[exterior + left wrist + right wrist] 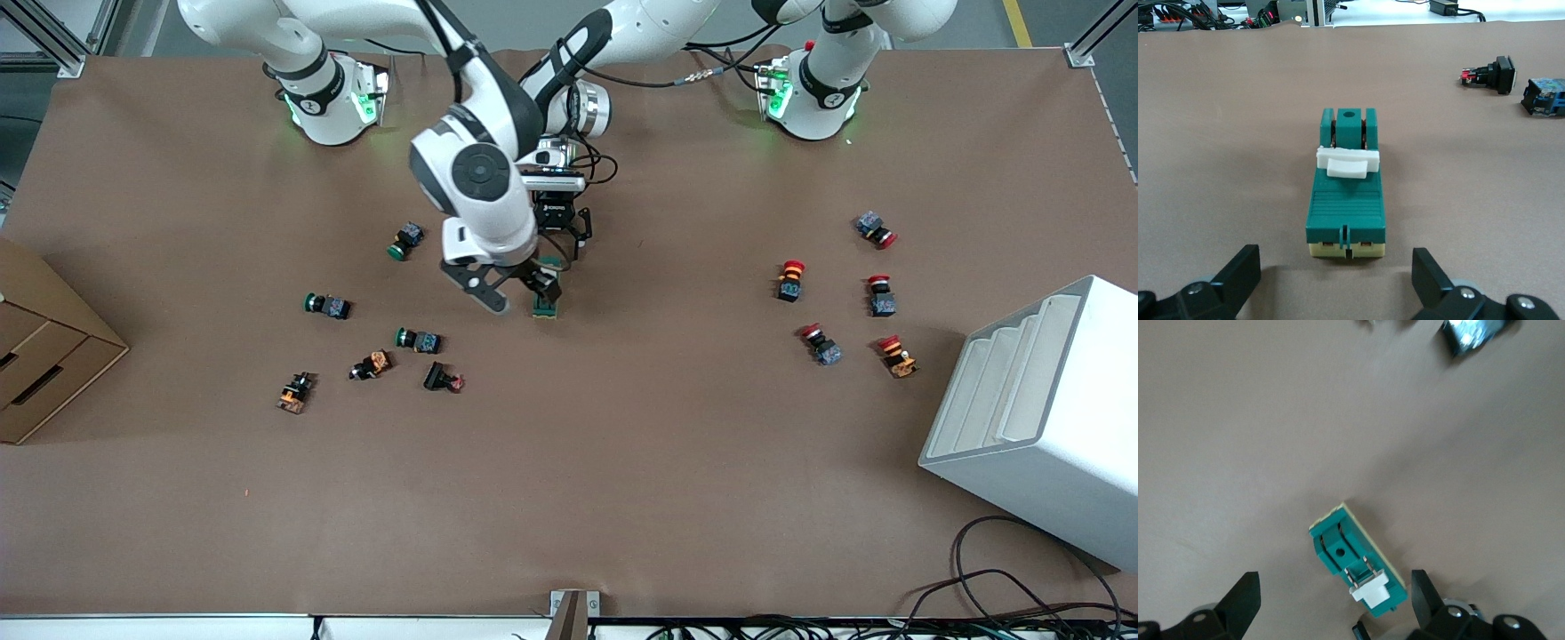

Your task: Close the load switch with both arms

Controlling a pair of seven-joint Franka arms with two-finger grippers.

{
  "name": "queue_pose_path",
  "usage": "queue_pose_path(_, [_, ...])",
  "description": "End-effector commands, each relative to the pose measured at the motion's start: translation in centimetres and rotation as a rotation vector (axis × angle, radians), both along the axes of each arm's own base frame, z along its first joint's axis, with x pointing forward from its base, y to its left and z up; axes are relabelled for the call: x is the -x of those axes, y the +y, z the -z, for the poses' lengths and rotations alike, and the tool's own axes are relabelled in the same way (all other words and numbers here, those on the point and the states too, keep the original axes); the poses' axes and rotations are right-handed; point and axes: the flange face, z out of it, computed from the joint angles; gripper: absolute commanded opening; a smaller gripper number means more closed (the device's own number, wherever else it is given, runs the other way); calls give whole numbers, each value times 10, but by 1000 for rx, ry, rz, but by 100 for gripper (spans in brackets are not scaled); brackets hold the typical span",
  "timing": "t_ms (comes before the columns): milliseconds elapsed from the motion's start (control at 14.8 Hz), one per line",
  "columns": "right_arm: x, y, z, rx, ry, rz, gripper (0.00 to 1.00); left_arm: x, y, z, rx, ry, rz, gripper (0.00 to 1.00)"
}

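Hovering wide open over the load switch (546, 302) mid-table, the right gripper (514, 286) should square up while the equally spread left gripper (570, 242) braces its body before pressing the white handle (1348, 163).

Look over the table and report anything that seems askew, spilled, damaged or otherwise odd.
Nothing looks damaged or spilled. The load switch lies flat on the table, intact, with the left gripper and right gripper both open by it. The push buttons lie scattered on their sides, loose rather than broken.
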Motion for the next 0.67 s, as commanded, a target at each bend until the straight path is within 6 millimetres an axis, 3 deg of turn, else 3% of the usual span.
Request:
queue_pose_path(0, [26,22,28,-5,-13,-10,100,-4,-3,18,23,3,-3,100])
queue_pose_path(404, [66,51,74,38,18,-40,100,-5,-4,20,28,4,-6,100])
queue_pose_path(606, [73,56,94,39,10,-37,100,-6,-6,22,30,6,-10,100])
